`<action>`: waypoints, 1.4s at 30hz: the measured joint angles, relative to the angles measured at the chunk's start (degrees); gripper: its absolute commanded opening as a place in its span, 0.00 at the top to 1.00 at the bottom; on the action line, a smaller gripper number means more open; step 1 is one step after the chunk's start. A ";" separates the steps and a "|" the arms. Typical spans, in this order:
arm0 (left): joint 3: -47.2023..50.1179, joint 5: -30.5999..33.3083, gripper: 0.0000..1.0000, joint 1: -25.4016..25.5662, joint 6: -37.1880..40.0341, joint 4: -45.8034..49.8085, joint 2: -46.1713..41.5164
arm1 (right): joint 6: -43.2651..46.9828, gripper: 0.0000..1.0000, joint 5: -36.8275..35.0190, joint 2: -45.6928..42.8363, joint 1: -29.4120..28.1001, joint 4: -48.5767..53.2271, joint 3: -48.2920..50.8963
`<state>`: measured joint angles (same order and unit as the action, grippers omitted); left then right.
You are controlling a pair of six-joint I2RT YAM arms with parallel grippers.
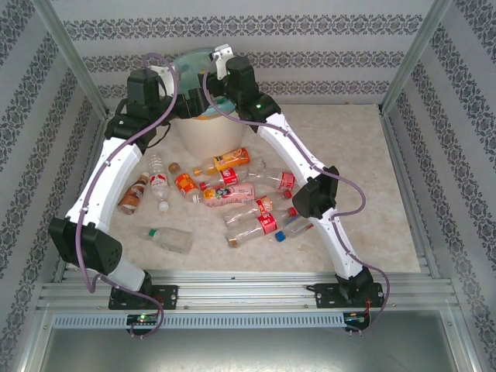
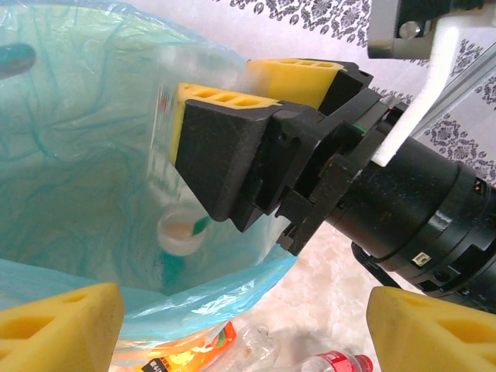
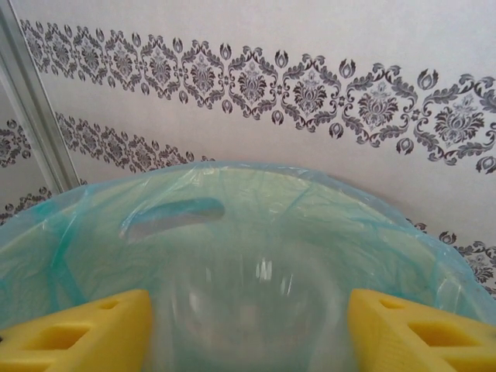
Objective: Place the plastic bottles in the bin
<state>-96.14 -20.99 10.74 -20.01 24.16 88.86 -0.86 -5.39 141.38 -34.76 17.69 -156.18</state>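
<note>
The bin (image 1: 194,138) stands at the back of the table, its pale teal liner (image 2: 77,155) folded over the rim (image 3: 256,174). Both grippers hang over its mouth. My right gripper (image 3: 249,333) (image 2: 219,81) (image 1: 215,70) is open; a clear plastic bottle (image 3: 248,302), blurred, is between its yellow pads, pointing down into the bin with its white cap (image 2: 180,232) lowest. My left gripper (image 2: 244,329) (image 1: 180,99) is open and empty at the bin's near rim. Several plastic bottles lie on the table, among them an orange-labelled one (image 1: 231,160) and a pink one (image 1: 229,194).
A brown bottle (image 1: 133,194) and a clear green-capped bottle (image 1: 167,239) lie beside the left arm. A blue-capped bottle (image 1: 291,226) lies close to the right arm's elbow (image 1: 314,198). Patterned walls and metal posts enclose the table. Below the left gripper lie an orange-labelled bottle (image 2: 194,353) and a red-capped one (image 2: 341,363).
</note>
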 measured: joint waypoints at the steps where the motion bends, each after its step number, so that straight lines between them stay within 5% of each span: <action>1: 0.02 0.02 0.17 -0.15 0.00 0.00 -0.07 | 0.02 0.27 -0.02 -0.02 0.00 -0.17 0.00; 17: 0.66 -0.44 0.18 -1.44 0.00 0.02 -0.87 | 0.44 0.30 -0.35 -2.10 -1.77 -0.37 0.00; 26: 0.66 -1.11 0.24 -1.44 0.44 2.67 -3.10 | -0.50 0.30 0.85 -10.38 -2.62 2.95 2.25; 33: 4.81 0.94 0.24 2.71 7.54 6.23 -14.29 | -3.28 0.31 2.82 -34.71 -2.62 4.17 29.03; 42: 15.74 5.99 0.24 23.52 20.15 8.52 -22.38 | -9.55 0.31 -0.59 -69.24 0.76 4.81 72.11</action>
<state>-80.40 -15.00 34.26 0.14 32.69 66.48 -10.41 -5.98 72.14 -34.00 22.50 -84.07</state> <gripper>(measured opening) 0.761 0.689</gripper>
